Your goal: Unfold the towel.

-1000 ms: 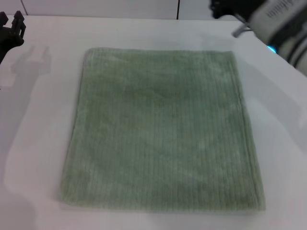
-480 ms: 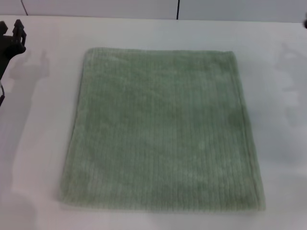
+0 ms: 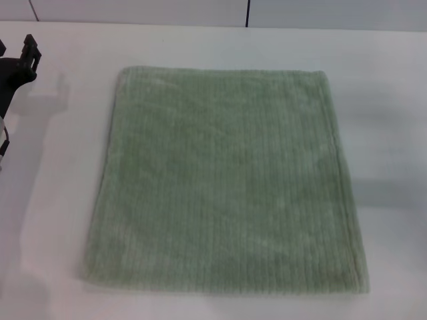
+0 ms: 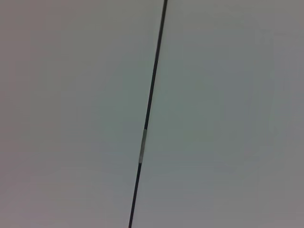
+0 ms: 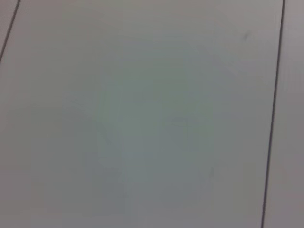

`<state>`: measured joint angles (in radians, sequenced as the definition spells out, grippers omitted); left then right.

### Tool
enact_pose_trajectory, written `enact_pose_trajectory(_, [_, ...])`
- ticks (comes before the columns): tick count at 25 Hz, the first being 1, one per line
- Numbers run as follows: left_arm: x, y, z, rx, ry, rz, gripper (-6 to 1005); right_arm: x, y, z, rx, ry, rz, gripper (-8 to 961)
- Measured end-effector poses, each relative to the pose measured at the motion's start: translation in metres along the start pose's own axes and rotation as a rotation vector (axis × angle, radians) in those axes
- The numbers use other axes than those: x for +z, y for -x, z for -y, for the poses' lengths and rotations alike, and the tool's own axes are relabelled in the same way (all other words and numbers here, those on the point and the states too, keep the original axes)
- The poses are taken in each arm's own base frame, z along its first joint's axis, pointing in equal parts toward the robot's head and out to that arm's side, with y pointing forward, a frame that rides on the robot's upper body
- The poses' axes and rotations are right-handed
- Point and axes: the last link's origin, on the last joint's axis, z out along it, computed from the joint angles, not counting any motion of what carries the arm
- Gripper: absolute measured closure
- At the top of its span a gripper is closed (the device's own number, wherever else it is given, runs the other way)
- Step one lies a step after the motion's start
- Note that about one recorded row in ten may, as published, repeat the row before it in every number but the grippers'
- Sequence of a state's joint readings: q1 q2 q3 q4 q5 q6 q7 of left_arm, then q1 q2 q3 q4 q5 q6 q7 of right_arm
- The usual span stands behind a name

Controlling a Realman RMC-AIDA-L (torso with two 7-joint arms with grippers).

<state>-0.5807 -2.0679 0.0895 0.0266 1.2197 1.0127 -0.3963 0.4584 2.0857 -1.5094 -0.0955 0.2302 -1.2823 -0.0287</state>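
The pale sage-green towel (image 3: 223, 180) lies spread flat on the white table (image 3: 60, 220), a single square sheet with its ribbed lines running from the far hem to the near hem and all four corners showing. Its far edge runs straight, and its near edge sits close to the robot's body.

The left gripper (image 3: 15, 63) is at the far left of the head view, only partly in sight. It is well apart from the towel, out beyond the cloth's far left corner, with bare table between them. The towel therefore lies to that gripper's right and nearer the robot. The gripper has hold of nothing; how far its fingers are parted I cannot tell, since only a dark part of it shows at the edge.

The right gripper does not appear in any view.

The left wrist view shows pale panels split by one thin dark seam (image 4: 147, 118). The right wrist view shows similar pale panels with a thin seam (image 5: 273, 114) near each side.
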Motion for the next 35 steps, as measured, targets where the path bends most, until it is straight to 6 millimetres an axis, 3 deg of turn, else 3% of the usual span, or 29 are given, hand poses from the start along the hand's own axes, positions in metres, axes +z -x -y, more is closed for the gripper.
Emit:
enact_pose_trajectory(5, [0.000,0.001,0.001,0.004,-0.005,0.003,392,-0.005,0.002,0.010,0.008,-0.048,0.020,728])
enact_pose_trajectory(8, [0.000,0.000,0.001,0.012,-0.006,0.000,319,-0.006,0.001,0.015,0.016,-0.075,0.020,495])
enact_pose_trajectory(14, [-0.001,0.000,0.000,0.012,-0.006,-0.002,224,-0.007,0.002,0.021,0.024,-0.111,0.024,288])
enact_pose_trajectory(35, [-0.002,0.004,-0.001,0.047,-0.020,0.010,200,0.003,0.002,0.017,0.029,-0.099,0.009,290])
